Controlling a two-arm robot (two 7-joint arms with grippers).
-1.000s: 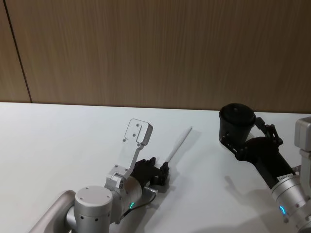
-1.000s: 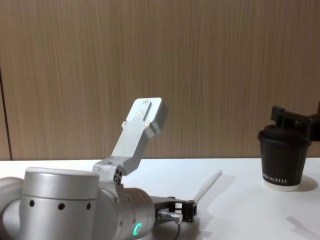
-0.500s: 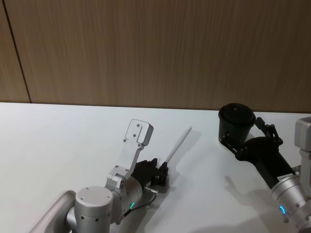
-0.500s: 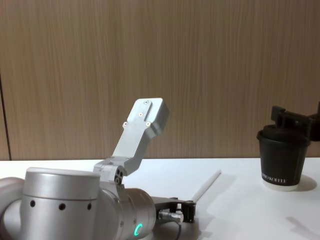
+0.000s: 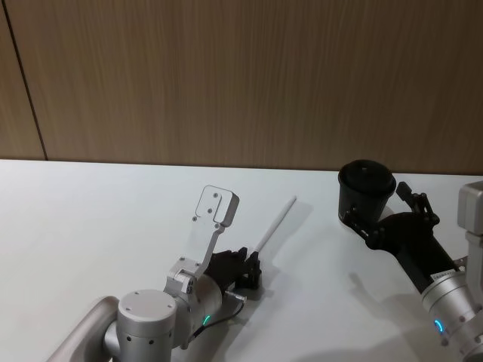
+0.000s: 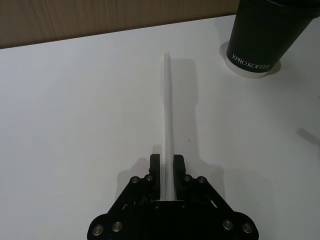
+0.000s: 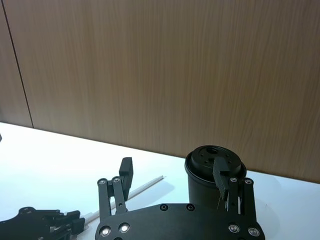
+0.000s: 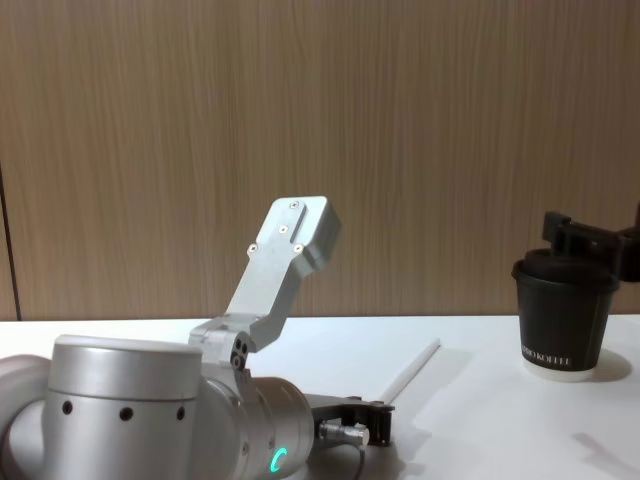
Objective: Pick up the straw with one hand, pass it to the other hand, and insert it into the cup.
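One white table (image 5: 90,219), two grippers, one cup (image 5: 366,187), one straw (image 5: 275,224). The left gripper (image 6: 167,167) sits low over the table's near middle on a forward-reaching arm. It is still closing around the straw's near end (the rest runs forward, left of the cup). The right gripper (image 5: 376,205) reaches in from the right at lid height, spread wide and holding nothing. Whether it touches the cup I cannot tell.
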